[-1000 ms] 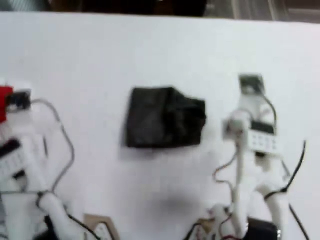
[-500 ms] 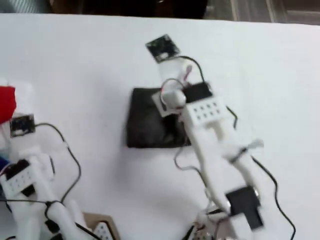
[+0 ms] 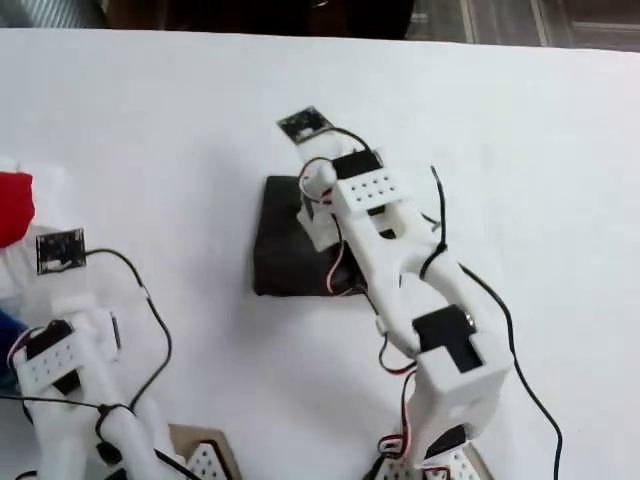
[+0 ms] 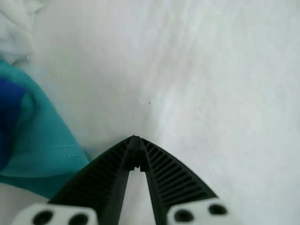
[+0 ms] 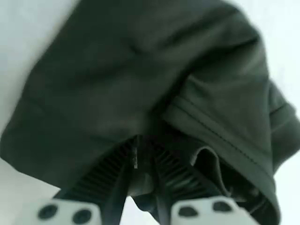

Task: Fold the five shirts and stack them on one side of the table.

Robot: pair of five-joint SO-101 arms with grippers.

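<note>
A folded black shirt point(image 3: 285, 250) lies in the middle of the white table point(image 3: 180, 130). My right arm point(image 3: 375, 215) stretches over its right half. In the right wrist view the right gripper point(image 5: 137, 149) is shut, its tips down on the black shirt point(image 5: 117, 79) beside a hemmed fold. At the table's left edge lie a red shirt point(image 3: 12, 205) and a blue one point(image 3: 4, 340), and my left arm point(image 3: 60, 350) stands beside them. The left gripper point(image 4: 135, 143) is shut and holds nothing, over bare table next to a teal and blue shirt point(image 4: 28, 140).
White cloth point(image 4: 16, 23) lies beyond the teal shirt. Cables point(image 3: 150, 310) trail from both arms near the front edge. A brown base plate point(image 3: 200, 450) sits at the front. The table's back and right parts are bare white surface.
My right arm swung from the table's right side leftward onto the black shirt, covering its right part. The left arm shifted slightly to the right.
</note>
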